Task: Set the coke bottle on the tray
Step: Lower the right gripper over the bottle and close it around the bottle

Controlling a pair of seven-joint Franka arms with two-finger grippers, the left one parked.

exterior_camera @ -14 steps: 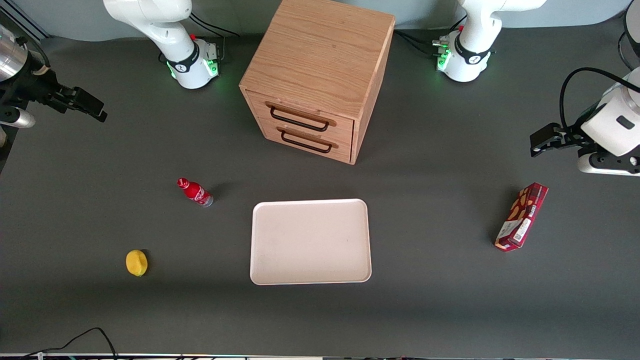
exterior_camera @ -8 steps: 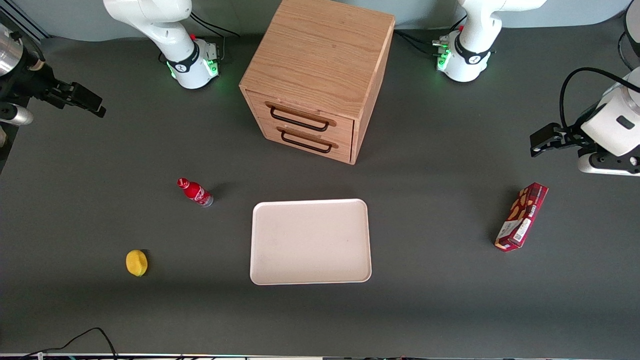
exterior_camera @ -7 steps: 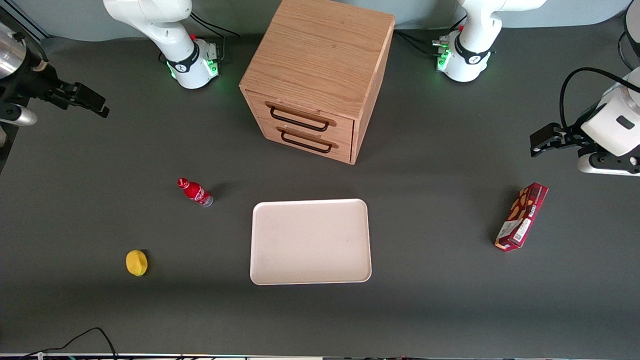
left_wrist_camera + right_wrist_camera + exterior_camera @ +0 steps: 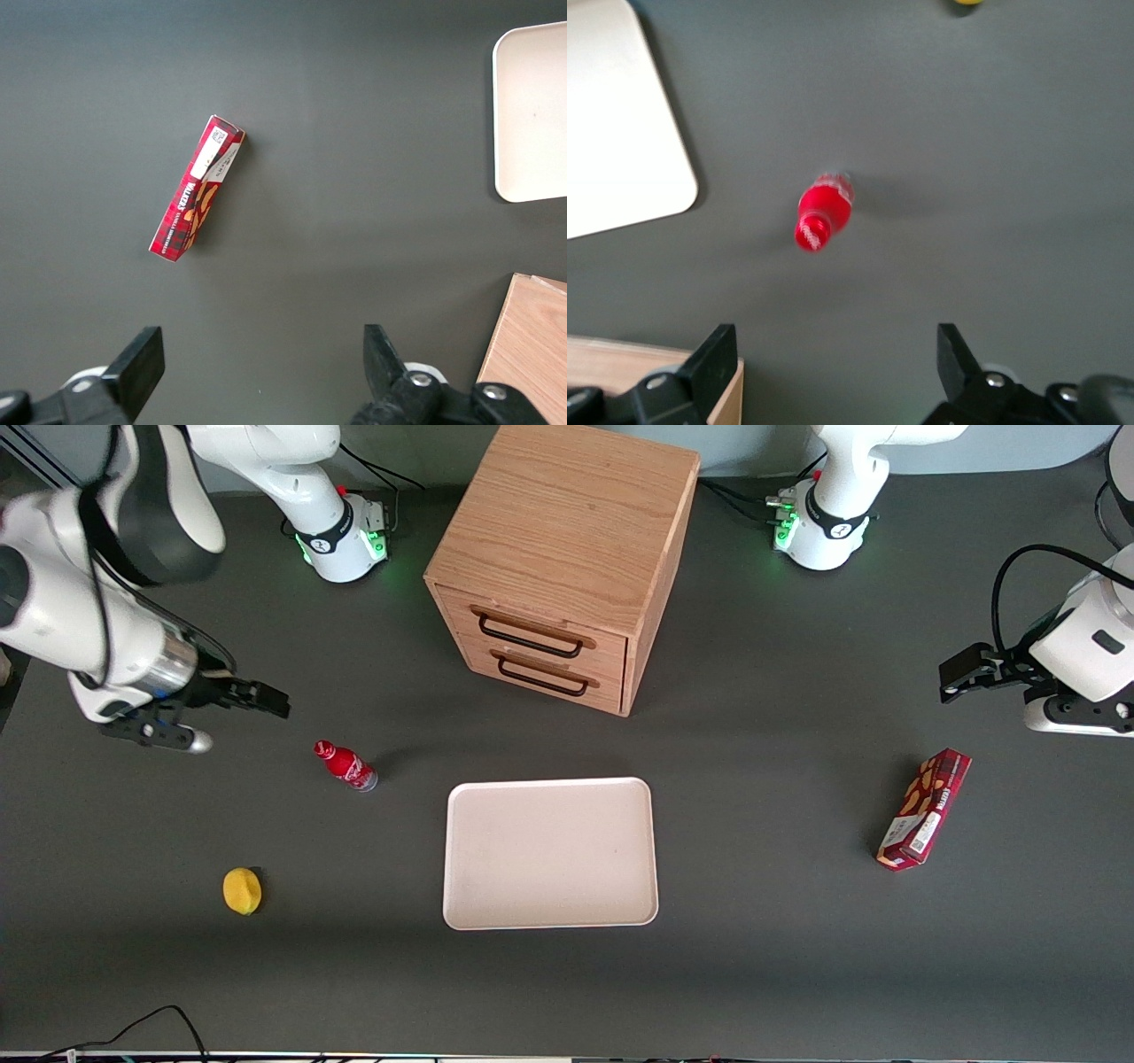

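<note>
The coke bottle (image 4: 345, 764), small and red with a red cap, stands upright on the dark table beside the tray, toward the working arm's end. It also shows in the right wrist view (image 4: 822, 211), seen from above. The cream-white tray (image 4: 549, 853) lies flat in the middle of the table, nearer the front camera than the cabinet; one corner of it shows in the right wrist view (image 4: 620, 133). My right gripper (image 4: 266, 700) hangs above the table a short way from the bottle, farther from the front camera. It is open and empty, its two black fingers (image 4: 718, 354) wide apart.
A wooden two-drawer cabinet (image 4: 558, 558) stands at the back middle. A yellow lemon (image 4: 242, 890) lies nearer the front camera than the bottle. A dark red snack box (image 4: 923, 808) lies toward the parked arm's end.
My right arm has swung in from the table's edge toward the bottle and nearer the front camera. Bottle, tray, lemon and box have not moved.
</note>
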